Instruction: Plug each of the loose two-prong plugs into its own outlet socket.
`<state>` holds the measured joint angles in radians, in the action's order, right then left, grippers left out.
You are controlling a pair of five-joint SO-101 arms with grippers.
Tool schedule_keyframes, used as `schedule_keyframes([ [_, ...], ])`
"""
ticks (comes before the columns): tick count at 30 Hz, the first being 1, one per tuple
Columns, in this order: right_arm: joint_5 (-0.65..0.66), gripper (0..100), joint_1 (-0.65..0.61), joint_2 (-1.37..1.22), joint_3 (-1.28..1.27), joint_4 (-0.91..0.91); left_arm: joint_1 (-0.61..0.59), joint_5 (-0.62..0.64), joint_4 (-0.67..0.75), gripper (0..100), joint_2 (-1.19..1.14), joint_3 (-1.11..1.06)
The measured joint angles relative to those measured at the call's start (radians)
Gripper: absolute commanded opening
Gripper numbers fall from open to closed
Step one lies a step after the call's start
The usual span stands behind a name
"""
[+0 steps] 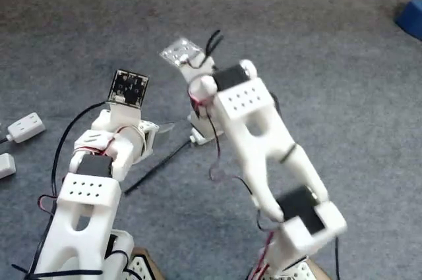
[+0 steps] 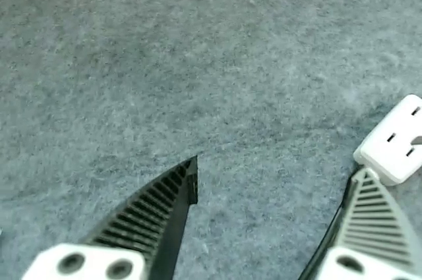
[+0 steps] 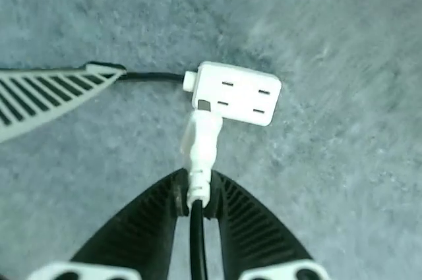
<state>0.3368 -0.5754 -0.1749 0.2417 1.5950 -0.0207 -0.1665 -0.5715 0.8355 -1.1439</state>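
Right wrist view: I am watching the right pincer (image 3: 196,186) clenching the white two-prong plug (image 3: 201,141) by its rear, with the plug's black cord (image 3: 197,240) running back between the fingers. Beyond it, the plug's nose is over the near edge of the white outlet block (image 3: 241,92), which is lying on the grey carpeted surface (image 3: 343,181). The prongs are not plugged in. Left wrist view: the left pincer (image 2: 280,165) is hanging released above the surface, its pale finger (image 2: 372,221) just beside that block. High view: a second outlet block (image 1: 25,126) and a white piece (image 1: 5,165) are lying well apart from the arms, at the picture's left edge.
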Motion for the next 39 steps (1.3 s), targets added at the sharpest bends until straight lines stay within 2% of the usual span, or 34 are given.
schedule_keyframes([
  [4, 0.028, 0.7, 0.006, -0.130, 0.270, 0.130, 0.003, 0.000, 0.002, 35, 0.000, 0.000],
  [7, 0.037, 0.7, 0.032, -0.167, 0.328, 0.146, 0.002, 0.000, 0.002, 35, 0.000, 0.000],
  [10, 0.061, 0.7, 0.054, -0.218, 0.344, 0.147, -0.023, 0.020, 0.002, 35, 0.000, 0.000],
  [15, 0.094, 0.7, 0.091, -0.285, 0.344, 0.149, -0.137, 0.100, 0.002, 35, 0.000, 0.000],
  [23, 0.152, 0.7, 0.097, -0.308, 0.344, 0.149, -0.140, 0.109, 0.018, 35, 0.000, 0.000],
  [39, 0.164, 0.7, 0.135, -0.308, 0.324, 0.150, -0.140, 0.109, 0.044, 35, 0.000, -0.017],
])
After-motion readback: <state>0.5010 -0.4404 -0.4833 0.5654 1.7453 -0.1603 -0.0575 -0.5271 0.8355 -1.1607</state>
